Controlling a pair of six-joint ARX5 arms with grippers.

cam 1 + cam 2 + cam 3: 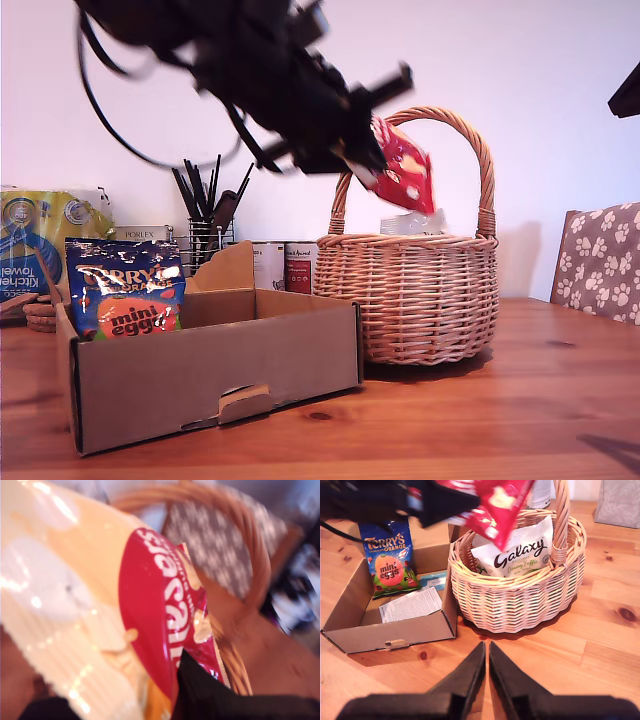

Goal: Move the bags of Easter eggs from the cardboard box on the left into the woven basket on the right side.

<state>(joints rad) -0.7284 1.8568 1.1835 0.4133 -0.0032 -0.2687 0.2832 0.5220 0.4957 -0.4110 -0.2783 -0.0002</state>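
My first pincer (372, 160) hangs in the air, pinching the top edge of the red bag (404, 168), which dangles just over the basket's (420, 290) near-left rim in the exterior view, under the arch of the handle (480, 150). The bag's long axis runs slanting downward from the pincer toward the basket's mouth, so the drop lies almost straight below and a little to the exterior view's right. In the first wrist view the red bag (165, 615) fills the picture, too blurred to read the grip closely, with the handle (240, 525) curving behind it. A white bag (517, 555) already lies inside the basket (520, 605). The blue bag (125, 290) stands upright against the far-left corner of the box (220, 385) in the exterior view, and something white and flat lies on the box floor beside it, though I cannot tell whether that is another bag. My second pincer (486, 667) hovers low over the bench (600, 645), its jaws pressed together on nothing, just in front of the gap between box and basket. I judge the first arm is the one placed to finish this bag, needing only a small carry over the rim before letting go; the handle is the thing it might brush.
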